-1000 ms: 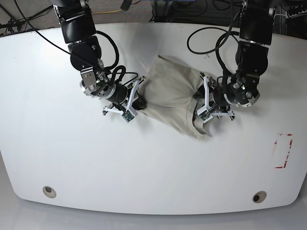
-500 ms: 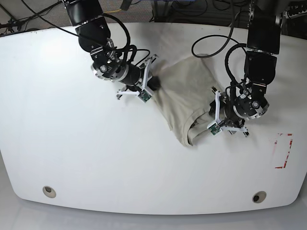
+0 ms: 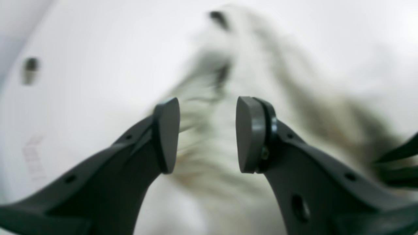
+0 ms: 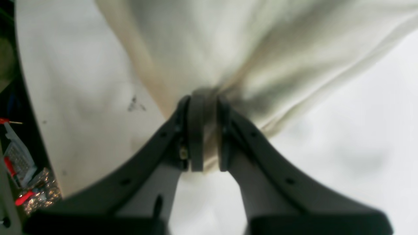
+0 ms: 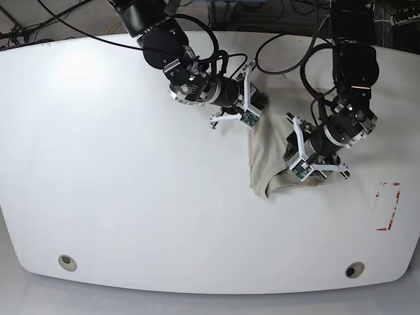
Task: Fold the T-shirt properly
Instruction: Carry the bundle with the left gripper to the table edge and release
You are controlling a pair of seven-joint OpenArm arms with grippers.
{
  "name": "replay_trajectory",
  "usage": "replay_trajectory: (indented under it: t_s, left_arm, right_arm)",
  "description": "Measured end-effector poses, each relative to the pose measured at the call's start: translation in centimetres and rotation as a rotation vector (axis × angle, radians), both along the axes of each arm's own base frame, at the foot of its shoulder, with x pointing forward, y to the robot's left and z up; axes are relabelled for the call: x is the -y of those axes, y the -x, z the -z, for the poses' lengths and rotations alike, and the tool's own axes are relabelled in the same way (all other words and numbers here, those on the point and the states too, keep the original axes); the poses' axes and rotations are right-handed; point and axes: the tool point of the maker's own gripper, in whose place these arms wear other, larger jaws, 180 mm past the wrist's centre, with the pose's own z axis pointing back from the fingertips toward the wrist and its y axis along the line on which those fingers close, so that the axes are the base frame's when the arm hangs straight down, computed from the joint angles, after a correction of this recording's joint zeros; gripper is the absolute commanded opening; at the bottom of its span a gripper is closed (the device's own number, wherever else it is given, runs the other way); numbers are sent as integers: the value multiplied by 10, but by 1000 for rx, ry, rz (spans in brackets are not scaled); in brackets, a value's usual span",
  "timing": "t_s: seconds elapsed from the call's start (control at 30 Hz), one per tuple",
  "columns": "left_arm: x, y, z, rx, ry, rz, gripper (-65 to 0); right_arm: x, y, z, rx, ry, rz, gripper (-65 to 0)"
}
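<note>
The pale beige T-shirt (image 5: pixel 262 157) is gathered into a narrow, crumpled bundle right of the table's centre. Its upper end rises to my right gripper (image 5: pixel 260 102), which comes in from the upper left. In the right wrist view that gripper (image 4: pixel 205 130) is shut on a pinched edge of the T-shirt (image 4: pixel 235 49), whose cloth fans out beyond the pads. My left gripper (image 5: pixel 286 156) sits close against the bundle's right side. In the left wrist view it (image 3: pixel 207 133) stands open, pads well apart, with the blurred T-shirt (image 3: pixel 235 65) beyond them.
The white table (image 5: pixel 131 197) carries a red-outlined rectangle (image 5: pixel 387 207) near its right edge. Two round grommets (image 5: pixel 66 262) (image 5: pixel 354 270) sit near the front edge. Black cables (image 5: pixel 282 59) loop over the table's far side behind both arms.
My right gripper has carried its edge of the T-shirt up and to the right, drawing the spread cloth into a narrow bundle. The left gripper first shifted right and up, then held beside the bundle.
</note>
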Motion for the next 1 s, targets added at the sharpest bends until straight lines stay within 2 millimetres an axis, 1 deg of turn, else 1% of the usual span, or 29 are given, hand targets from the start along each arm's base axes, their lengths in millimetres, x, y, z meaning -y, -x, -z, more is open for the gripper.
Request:
replay_trajectory:
  t_s: [0.07,0.13,0.17,0.23,0.3,0.4,0.47,0.53,0.57,0.6,0.67,0.77,0.8,0.87,0.9,0.93,1.0]
  left_arm:
    - [6,6,5,-12,64,-20,-389]
    - [-1,7,12,-29,98,-115,-387]
    - [-1,8,15,-37,110,-144,-382]
    - [-4,10,23,-55,133,-208,-336]
    - [0,17,32,-84,166,-242,-267]
    - [4,24,55,-149,222,-323,-207]
    - [2,26,69,-189,243,-382,-203]
    - [-4,29,82,-217,246,-428,-204]
    - [-8,31,93,-239,247,-443,-204]
    - [-10,34,103,-257,255,-453,-204]
    - [-11,31,106,-244,284,-455,-204]
    - [-30,31,108,-252,302,-491,-204]
    - [-43,32,108,-249,315,-525,-204]
    - [-79,37,107,-233,305,-600,-204]
    - [-101,42,106,-227,284,-641,-204]
    - [-125,47,104,-221,253,-679,-204]
    - [-158,57,99,-215,188,-706,-204]
  right_arm:
    - [10,-9,-11,34,-9,29,-583]
    - [28,-24,-17,73,10,68,-583]
    - [34,-27,-18,84,18,77,-583]
    - [51,-32,-23,108,36,102,-583]
    - [67,-32,-24,112,52,123,-583]
    - [95,-37,-22,108,87,175,-583]
    - [116,-48,-25,124,113,235,-583]
    - [131,-55,-37,158,100,286,-583]
    - [138,-56,-43,174,86,301,-583]
    - [144,-55,-44,178,87,304,-583]
    - [155,-53,-45,176,88,321,-583]
    - [179,-51,-47,181,134,362,-583]
    - [188,-52,-49,188,151,382,-583]
    - [198,-55,-55,205,163,400,-583]
    - [201,-56,-57,213,164,410,-583]
    - [202,-57,-59,218,161,417,-583]
    - [204,-56,-59,216,155,425,-585]
